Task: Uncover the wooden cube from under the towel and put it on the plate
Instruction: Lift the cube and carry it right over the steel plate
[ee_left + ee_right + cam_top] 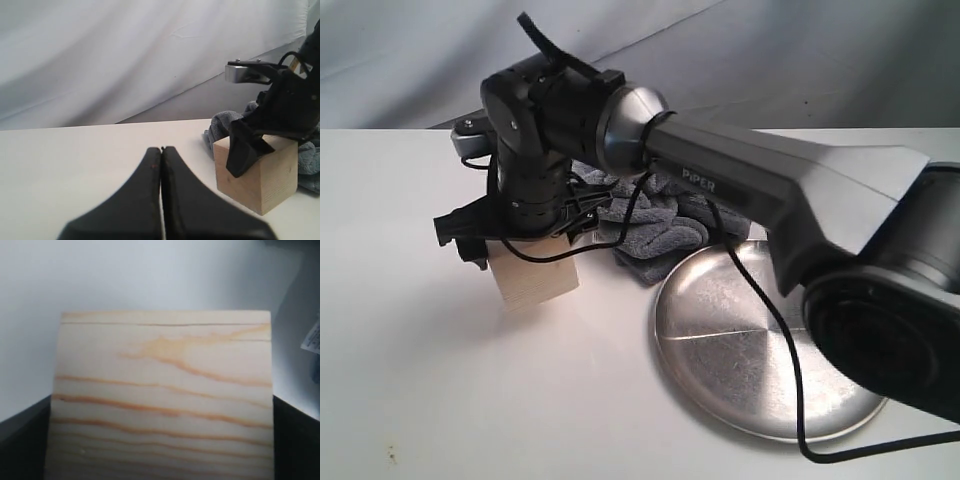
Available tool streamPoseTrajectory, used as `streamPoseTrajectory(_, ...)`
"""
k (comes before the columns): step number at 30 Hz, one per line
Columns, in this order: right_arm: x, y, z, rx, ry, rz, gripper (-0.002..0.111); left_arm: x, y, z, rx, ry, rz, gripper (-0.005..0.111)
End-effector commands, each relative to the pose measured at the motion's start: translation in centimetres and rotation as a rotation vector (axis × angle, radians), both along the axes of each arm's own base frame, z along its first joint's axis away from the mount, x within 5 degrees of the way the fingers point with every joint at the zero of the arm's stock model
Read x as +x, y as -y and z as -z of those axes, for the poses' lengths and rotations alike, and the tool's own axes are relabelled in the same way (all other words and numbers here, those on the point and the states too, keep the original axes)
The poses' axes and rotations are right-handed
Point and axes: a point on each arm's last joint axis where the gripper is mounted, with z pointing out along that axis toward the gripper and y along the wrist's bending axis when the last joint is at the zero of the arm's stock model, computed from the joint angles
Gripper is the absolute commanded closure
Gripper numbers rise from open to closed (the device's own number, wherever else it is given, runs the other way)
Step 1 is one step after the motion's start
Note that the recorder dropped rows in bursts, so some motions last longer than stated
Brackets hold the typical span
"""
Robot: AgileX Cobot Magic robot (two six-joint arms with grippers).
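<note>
The wooden cube (535, 280) hangs uncovered just above the white table, left of the plate (750, 350). My right gripper (520, 240) holds it with a finger on each side. In the right wrist view the grained cube (162, 390) fills the space between the black fingers (22, 440), which touch its two sides. The dark grey towel (650, 235) lies bunched behind the cube and beside the plate's far rim. My left gripper (161, 149) hovers well above the table, shut and empty, a little way from the cube (260, 175).
The right arm's thick grey link (800, 190) and a black cable (775, 320) cross above the plate. A grey backdrop (770, 60) rises behind the table. The towel's white tag (312, 337) shows at the edge of the right wrist view.
</note>
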Motion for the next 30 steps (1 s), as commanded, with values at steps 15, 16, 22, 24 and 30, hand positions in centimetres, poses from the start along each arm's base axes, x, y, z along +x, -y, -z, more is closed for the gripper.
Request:
streamPoseTrajectory(15, -4.3, 6.9, -5.9, -0.008, 0.105, -0.008, 0.108, 0.0, 0.0, 0.1, -0.005, 0.002, 0.005, 0.107)
streamPoseTrajectory(16, -4.5, 7.7, -5.9, -0.026, 0.122, 0.003, 0.108, 0.0, 0.0, 0.1, -0.005, 0.002, 0.005, 0.107)
streamPoseTrajectory(22, -4.9, 12.3, -6.5, -0.071, 0.16, 0.091, 0.108, 0.0, 0.0, 0.1, -0.005, 0.002, 0.005, 0.107)
streamPoseTrajectory(24, -4.7, 14.1, -6.6, -0.069, 0.155, 0.127, 0.108, 0.0, 0.0, 0.1, -0.005, 0.002, 0.005, 0.107)
streamPoseTrajectory(30, -4.5, 19.3, -6.2, -0.073, 0.143, 0.232, 0.108, 0.0, 0.0, 0.1, -0.005, 0.002, 0.005, 0.107)
